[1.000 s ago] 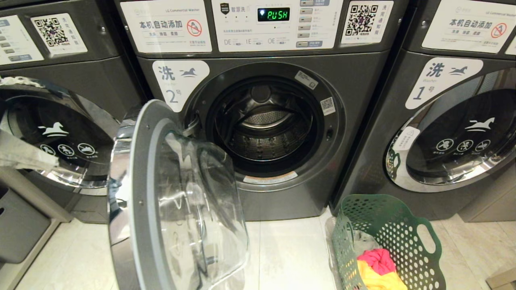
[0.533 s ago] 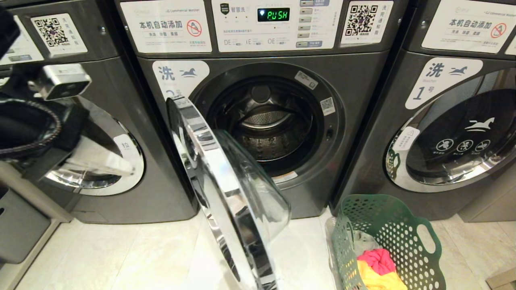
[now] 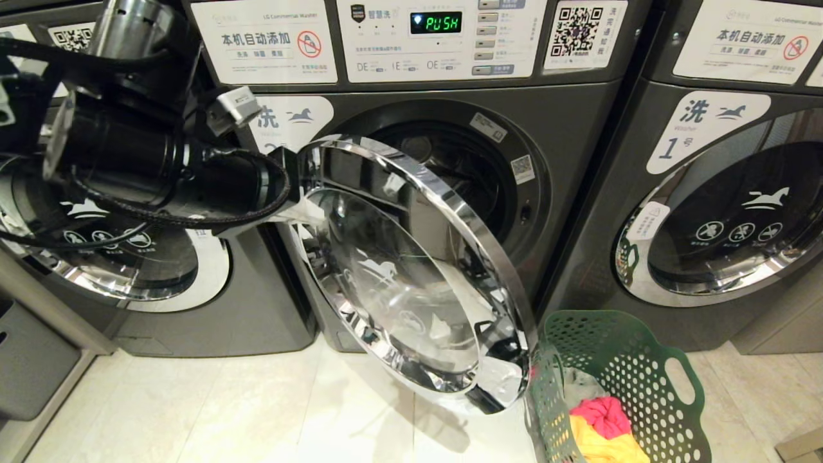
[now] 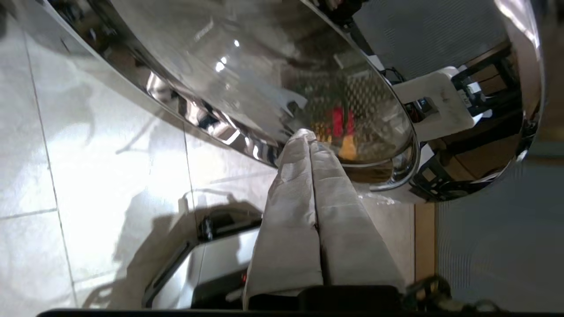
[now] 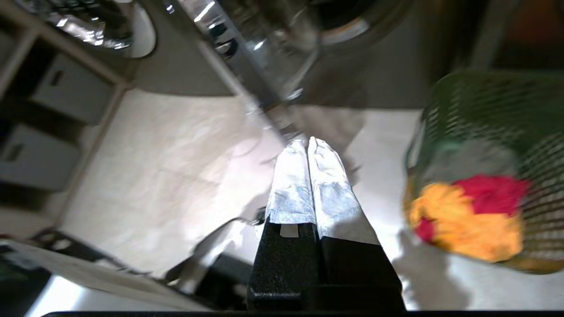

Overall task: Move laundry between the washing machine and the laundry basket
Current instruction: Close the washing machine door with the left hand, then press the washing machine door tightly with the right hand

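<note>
Washing machine point(image 3: 566, 128) labelled 2 displays "PUSH"

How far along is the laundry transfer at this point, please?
Done, apparently: pink, yellow and grey laundry lies in the green laundry basket beside the washing machine. In hand: the shut left pincer presses the machine's door, which stands half closed; the shut right pincer hangs near the basket. Left: latching the door. The drum is mostly hidden, so emptiness is unconfirmed.

Laundry basket point(image 3: 617, 379) on floor right of washing machine point(image 3: 450, 193); laundry point(image 3: 604, 427) inside basket.
</note>
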`<state>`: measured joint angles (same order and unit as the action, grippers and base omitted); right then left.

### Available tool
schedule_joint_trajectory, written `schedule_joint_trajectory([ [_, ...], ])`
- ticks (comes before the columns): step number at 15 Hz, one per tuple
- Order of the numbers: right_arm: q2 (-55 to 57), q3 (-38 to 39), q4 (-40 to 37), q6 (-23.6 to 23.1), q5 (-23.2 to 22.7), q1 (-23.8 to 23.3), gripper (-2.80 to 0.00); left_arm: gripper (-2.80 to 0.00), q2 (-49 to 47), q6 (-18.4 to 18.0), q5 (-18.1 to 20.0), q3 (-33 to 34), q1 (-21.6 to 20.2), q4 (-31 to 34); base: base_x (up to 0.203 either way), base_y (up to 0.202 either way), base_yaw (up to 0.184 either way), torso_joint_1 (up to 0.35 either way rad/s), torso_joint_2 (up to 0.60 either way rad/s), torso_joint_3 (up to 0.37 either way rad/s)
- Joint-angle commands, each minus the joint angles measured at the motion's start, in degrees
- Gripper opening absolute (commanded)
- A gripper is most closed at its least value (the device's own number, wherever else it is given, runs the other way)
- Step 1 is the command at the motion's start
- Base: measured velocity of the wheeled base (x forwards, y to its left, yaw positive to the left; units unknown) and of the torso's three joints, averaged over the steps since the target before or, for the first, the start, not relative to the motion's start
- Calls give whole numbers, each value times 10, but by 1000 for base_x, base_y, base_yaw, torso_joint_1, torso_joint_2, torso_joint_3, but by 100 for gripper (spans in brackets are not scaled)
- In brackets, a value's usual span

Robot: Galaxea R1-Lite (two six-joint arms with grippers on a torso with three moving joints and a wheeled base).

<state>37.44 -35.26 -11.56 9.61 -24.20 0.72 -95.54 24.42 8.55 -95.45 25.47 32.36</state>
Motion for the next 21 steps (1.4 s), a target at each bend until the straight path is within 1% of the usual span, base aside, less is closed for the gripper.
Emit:
schedule_joint_trajectory([
  [1, 190, -60, -6, 41, -62, 5, -280, -280, 7, 25, -35, -1, 3, -26, 0, 0, 0, 0, 0, 0],
  [3, 284, -85, -10, 67, -129, 7, -280, -280, 40, 60, -81, -1, 3, -28, 0, 0, 0, 0, 0, 0],
  [4, 328, -97, -10, 73, -159, 10, -280, -280, 49, 72, -106, -1, 2, -29, 0, 0, 0, 0, 0, 0],
  [5, 372, -111, -11, 78, -183, 17, -280, -280, 60, 74, -133, -3, 0, -28, 0, 0, 0, 0, 0, 0],
  [7, 449, -138, -12, 81, -205, 32, -280, -280, 82, 75, -166, -6, -2, -29, 0, 0, 0, 0, 0, 0],
  [9, 519, -162, -8, 81, -211, 43, -280, -280, 101, 74, -191, -19, -2, -28, 0, 0, 0, 0, 0, 0],
  [10, 554, -172, 5, 75, -204, 46, -280, -280, 104, 73, -200, -30, -3, -28, 0, 0, 0, 0, 0, 0],
  [11, 589, -178, 28, 67, -185, 48, -280, -280, 105, 72, -204, -43, -3, -28, 0, 0, 0, 0, 0, 0],
  [13, 658, -191, 101, 57, -144, 49, -280, -280, 106, 71, -205, -67, -3, -24, 0, 0, 0, 0, 0, 0],
  [15, 694, -206, 132, 50, -130, 53, -280, -280, 106, 71, -205, -72, -4, -23, 0, 0, 0, 0, 0, 0],
  [17, 719, -226, 134, 54, -130, 65, -280, -280, 106, 67, -205, -73, -5, -23, 0, 0, 0, 0, 0, 0],
  [18, 723, -230, 133, 55, -141, 69, -280, -280, 106, 67, -205, -73, -5, -23, 0, 0, 0, 0, 0, 0],
  [19, 724, -230, 132, 59, -163, 75, -280, -280, 104, 66, -205, -73, -5, -23, 0, 0, 0, 0, 0, 0],
  [21, 735, -231, 135, 60, -170, 90, -280, -280, 102, 67, -206, -70, -5, -22, 0, 0, 0, 0, 0, 0],
])
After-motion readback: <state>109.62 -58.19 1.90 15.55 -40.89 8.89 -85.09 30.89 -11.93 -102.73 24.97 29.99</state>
